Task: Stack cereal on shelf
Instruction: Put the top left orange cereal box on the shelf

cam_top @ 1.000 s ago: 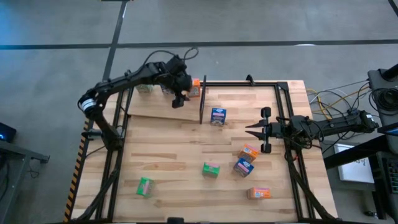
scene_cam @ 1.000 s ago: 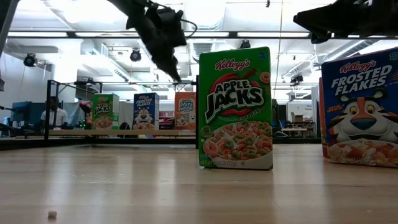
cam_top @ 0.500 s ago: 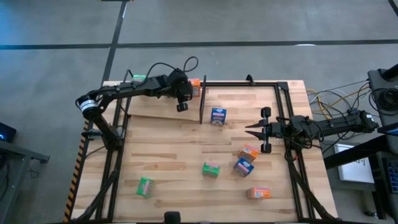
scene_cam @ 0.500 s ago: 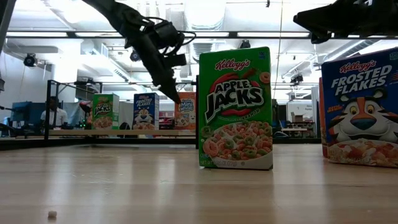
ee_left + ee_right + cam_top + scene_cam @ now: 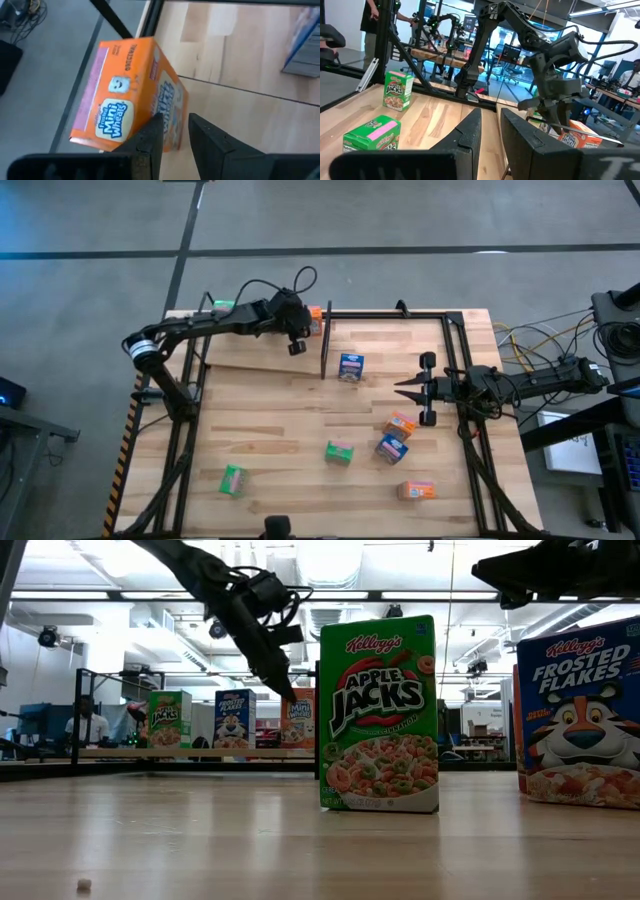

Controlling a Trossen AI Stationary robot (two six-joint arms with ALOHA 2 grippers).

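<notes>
Seen from above, the left gripper (image 5: 295, 345) hangs over the shelf (image 5: 262, 358) at about 11 o'clock on the counter (image 5: 290, 430), just beside the orange cereal box (image 5: 315, 313) that stands at the shelf's far edge next to the black divider rod (image 5: 325, 340). In the left wrist view the fingers (image 5: 150, 140) are nearly closed with a narrow gap between them, their tips right at the lower corner of the orange Mini Wheats box (image 5: 125, 95). The low view shows three boxes lined up on the shelf: a green one (image 5: 170, 719), a blue one (image 5: 235, 719) and the orange one (image 5: 298, 718), with the left gripper (image 5: 287, 695) tipped down just in front of the orange box. The right gripper (image 5: 404, 388) waits at about 3 o'clock, its fingers (image 5: 470, 132) parted and empty. Loose cereal lies elsewhere on the counter: a blue box (image 5: 350, 367) near the centre just past the divider rod, an orange box (image 5: 401, 424) and a blue box (image 5: 391, 448) touching each other at about 4 o'clock, a green box (image 5: 340, 452) near 6 o'clock, another green box (image 5: 233, 480) at 7 o'clock and an orange box (image 5: 417, 491) at 5 o'clock.
</notes>
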